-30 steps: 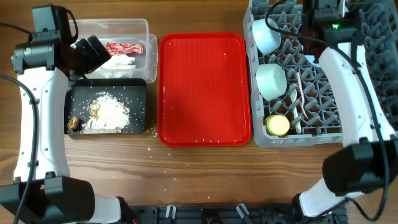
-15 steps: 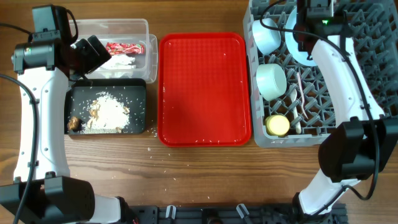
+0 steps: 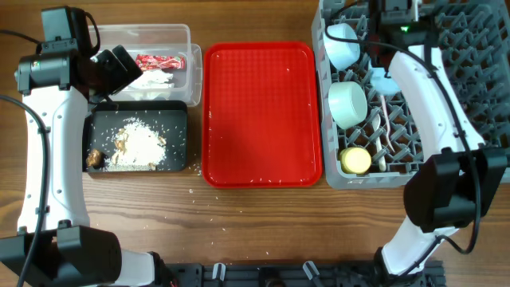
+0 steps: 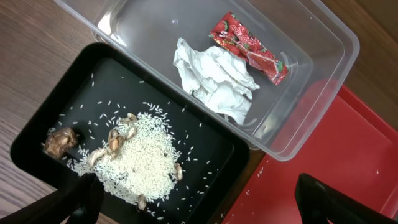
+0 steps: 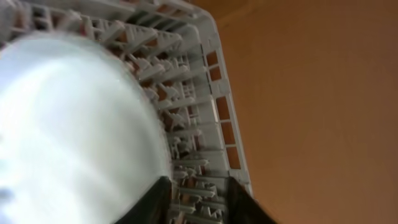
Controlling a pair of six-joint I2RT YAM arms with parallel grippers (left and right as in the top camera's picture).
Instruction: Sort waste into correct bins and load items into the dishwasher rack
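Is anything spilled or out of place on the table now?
Yes. A few loose rice grains lie on the wooden table just in front of the black bin, outside it, though the rest of the rice sits inside.

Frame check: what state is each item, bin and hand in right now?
clear bin: holds red wrapper, tissue
black bin: holds rice, brown scraps
red tray: nearly bare
far bowl, near bowl, yellow cup: in rack
plate: in rack, by right hand
left hand: open
right hand: grip unclear
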